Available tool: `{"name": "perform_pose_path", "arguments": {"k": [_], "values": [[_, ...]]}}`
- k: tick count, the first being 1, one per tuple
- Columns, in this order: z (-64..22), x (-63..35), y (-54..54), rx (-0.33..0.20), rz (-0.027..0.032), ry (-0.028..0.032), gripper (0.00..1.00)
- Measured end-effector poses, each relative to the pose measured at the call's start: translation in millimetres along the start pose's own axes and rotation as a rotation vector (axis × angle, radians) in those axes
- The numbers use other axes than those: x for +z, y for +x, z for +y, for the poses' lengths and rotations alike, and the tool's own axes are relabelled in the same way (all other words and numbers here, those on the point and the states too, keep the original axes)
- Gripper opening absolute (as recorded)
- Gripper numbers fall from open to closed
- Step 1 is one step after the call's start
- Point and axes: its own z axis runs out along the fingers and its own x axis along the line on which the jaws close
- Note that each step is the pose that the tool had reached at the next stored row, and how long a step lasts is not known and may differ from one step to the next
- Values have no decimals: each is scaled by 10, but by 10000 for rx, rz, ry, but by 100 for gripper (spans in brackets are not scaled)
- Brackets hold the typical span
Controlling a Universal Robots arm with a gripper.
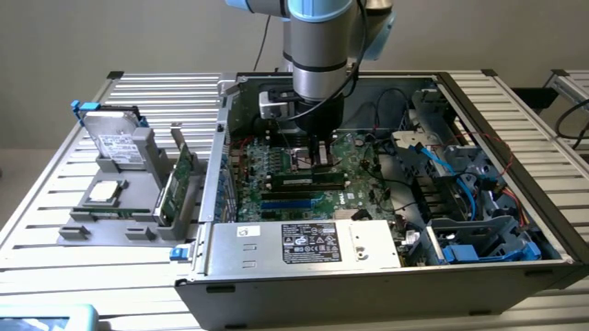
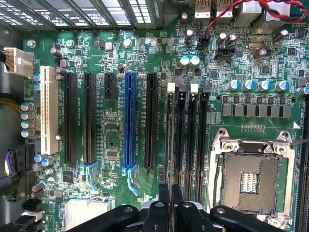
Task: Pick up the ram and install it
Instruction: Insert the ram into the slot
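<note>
Wrist view looks straight down on the green board inside the computer. The gripper has its two black fingers squeezed almost together, and the ram is pinched between them. We see the ram from its thin edge, like a skinny line. It lines up with the memory slot closest to the long black card slot. I cannot tell if it is pushed all the way in. The other memory slots are just beside it, and the square chip socket is past them. The blue slot is on the other side.

In the exterior view the arm reaches down into the middle of the open case. From the gripper, the silver power box is at 6 o'clock. The grey stand with a hard drive is at 9 o'clock, outside the case.
</note>
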Motion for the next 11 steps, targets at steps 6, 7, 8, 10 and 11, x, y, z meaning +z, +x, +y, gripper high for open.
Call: {"name": "perform_pose_path", "arguments": {"k": [6,7,8,10,11], "values": [[0,1,0,0,0,0,13],[0,1,0,0,0,0,13],[0,1,0,0,-1,0,13],[0,1,0,0,0,0,13],[0,1,0,0,0,0,13]]}}
